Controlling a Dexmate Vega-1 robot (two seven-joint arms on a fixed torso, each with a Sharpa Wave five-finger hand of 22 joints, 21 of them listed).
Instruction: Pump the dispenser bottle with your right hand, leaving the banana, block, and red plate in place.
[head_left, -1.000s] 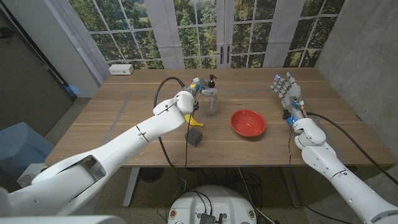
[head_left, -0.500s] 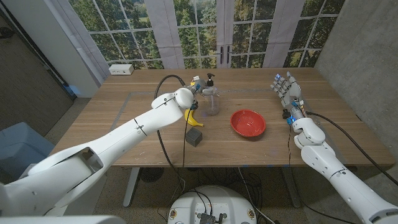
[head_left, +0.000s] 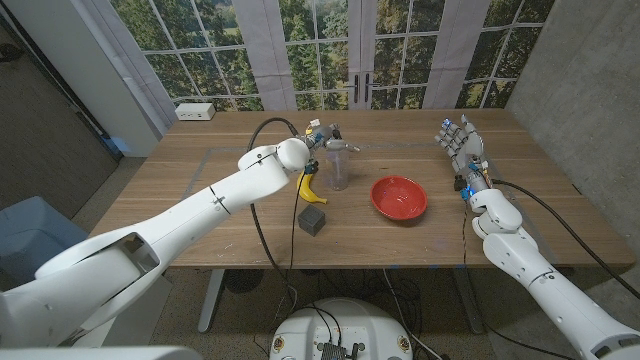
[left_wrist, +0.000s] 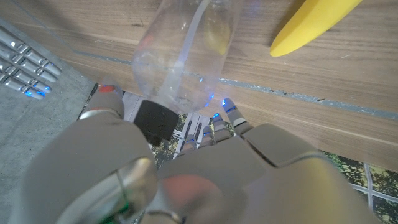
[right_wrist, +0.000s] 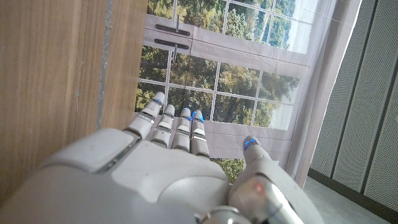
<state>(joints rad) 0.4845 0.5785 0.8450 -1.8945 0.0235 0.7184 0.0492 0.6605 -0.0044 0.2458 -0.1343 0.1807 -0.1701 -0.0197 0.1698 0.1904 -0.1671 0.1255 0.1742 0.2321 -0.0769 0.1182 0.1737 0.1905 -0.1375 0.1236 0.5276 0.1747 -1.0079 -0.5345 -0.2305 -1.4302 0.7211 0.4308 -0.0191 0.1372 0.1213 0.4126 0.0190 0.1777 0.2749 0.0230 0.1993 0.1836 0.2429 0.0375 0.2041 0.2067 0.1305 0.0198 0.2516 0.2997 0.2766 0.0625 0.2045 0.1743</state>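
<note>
The clear dispenser bottle (head_left: 340, 170) stands mid-table. My left hand (head_left: 322, 135) is on its top and covers the black pump head (left_wrist: 155, 121). In the left wrist view my thumb and fingertips (left_wrist: 227, 111) flank the bottle's neck (left_wrist: 183, 56). The yellow banana (head_left: 307, 187) lies just left of the bottle, also seen as banana (left_wrist: 317, 25). A grey block (head_left: 313, 220) sits nearer the front edge. The red plate (head_left: 399, 197) is to the right of the bottle. My right hand (head_left: 460, 142) stands upright far right, fingers spread, holding nothing, well apart from the bottle; it shows as right hand (right_wrist: 174, 180).
A white box (head_left: 195, 111) sits at the table's back left corner. A black cable (head_left: 262, 140) loops off my left arm near the bottle. Windows stand behind the table (head_left: 200, 190). Bare wood lies between the plate and my right hand.
My left hand has slid right and over the bottle's top, hiding the pump head that showed before. The right hand, banana, block and plate have not moved.
</note>
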